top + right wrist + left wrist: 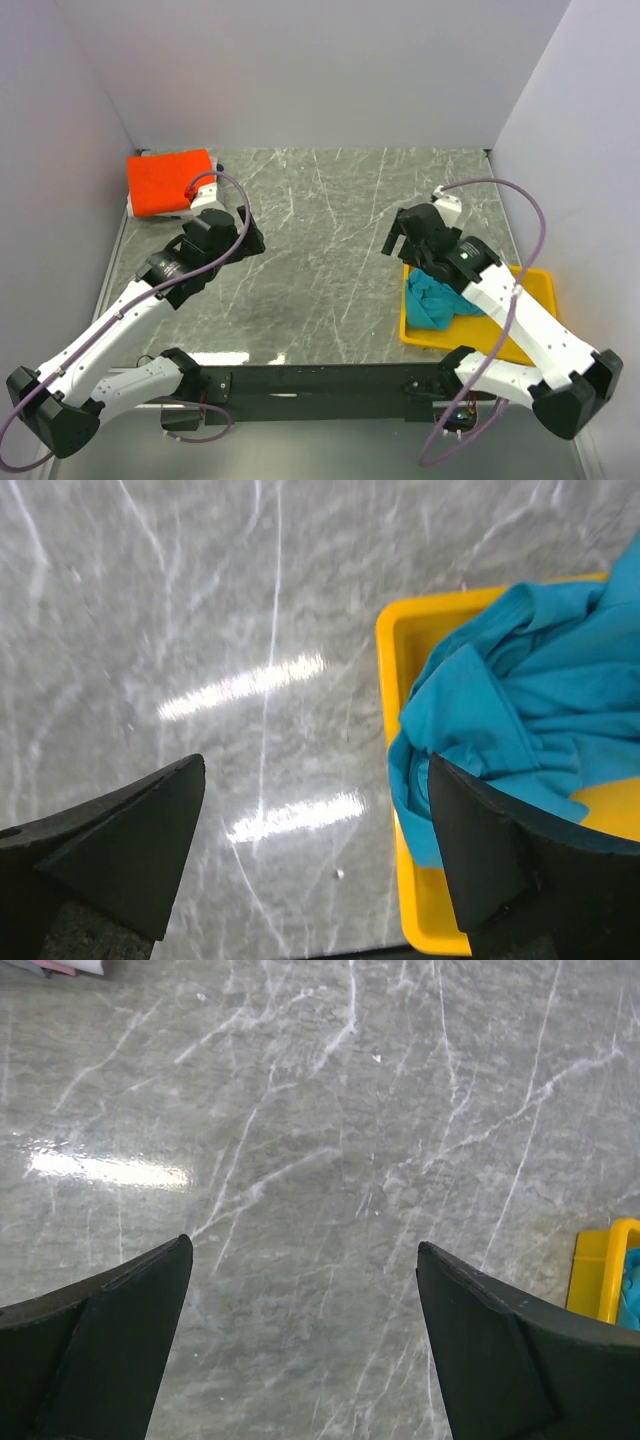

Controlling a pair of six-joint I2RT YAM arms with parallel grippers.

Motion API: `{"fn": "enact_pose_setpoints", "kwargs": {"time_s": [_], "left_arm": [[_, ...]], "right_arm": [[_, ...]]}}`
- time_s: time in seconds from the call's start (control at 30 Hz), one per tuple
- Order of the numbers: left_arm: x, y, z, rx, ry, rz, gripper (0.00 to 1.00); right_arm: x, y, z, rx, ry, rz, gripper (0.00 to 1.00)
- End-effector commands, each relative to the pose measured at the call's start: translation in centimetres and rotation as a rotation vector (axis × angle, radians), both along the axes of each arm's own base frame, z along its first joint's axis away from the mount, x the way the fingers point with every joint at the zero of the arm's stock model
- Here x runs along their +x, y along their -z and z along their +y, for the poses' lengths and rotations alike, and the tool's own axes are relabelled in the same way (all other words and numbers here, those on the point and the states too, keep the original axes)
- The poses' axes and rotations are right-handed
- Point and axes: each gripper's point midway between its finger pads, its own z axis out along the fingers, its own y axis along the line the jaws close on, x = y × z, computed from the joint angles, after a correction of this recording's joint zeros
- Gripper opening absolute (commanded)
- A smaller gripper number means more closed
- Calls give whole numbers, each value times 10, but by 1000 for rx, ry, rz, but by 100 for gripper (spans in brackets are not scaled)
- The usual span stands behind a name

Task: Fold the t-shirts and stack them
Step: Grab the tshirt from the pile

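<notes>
On the grey marble table (330, 200), your teal t-shirt (510, 700) sits bunched in the yellow tray (392, 640). It looks light and limp, so pinch a raised fold. Left gripper (300, 1340) and right gripper (315, 850) hang spread, empty.

A grey marbled table (320, 210) — white walls (300, 70) around it — bears a yellow tray (538, 282) near its right edge.

No readable text, label, brand or number shows anywhere — not in any view.
</notes>
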Motion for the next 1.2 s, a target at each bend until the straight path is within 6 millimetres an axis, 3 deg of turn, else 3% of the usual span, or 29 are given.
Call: {"fn": "enact_pose_setpoints", "kwargs": {"time_s": [0.0,0.07,0.23,0.4,0.6,0.7,0.9,1.03,1.17], "left_arm": [[11,-31,7,-28,-66,-84,99],[14,-33,3,-30,-60,-88,99],[21,-26,-9,-21,-11,-74,99],[24,-13,-6,40,-27,-25,100],[22,-2,-7,62,4,-11,99],[22,-1,-10,59,29,-24,99],[22,4,-16,58,67,-33,100],[22,4,-17,38,62,-31,99],[21,1,-16,20,51,-43,100]], "right_arm": [[10,-29,-19,28,119,-178,98],[8,-33,-25,42,153,-206,98],[-7,-8,-53,57,358,-158,98],[-33,38,-76,6,477,34,98],[-71,96,-81,-1,529,298,99],[-82,110,-84,5,565,325,99],[-86,132,-78,82,596,328,99],[-88,145,-85,46,599,358,99],[-79,152,-88,42,600,338,99]]}}
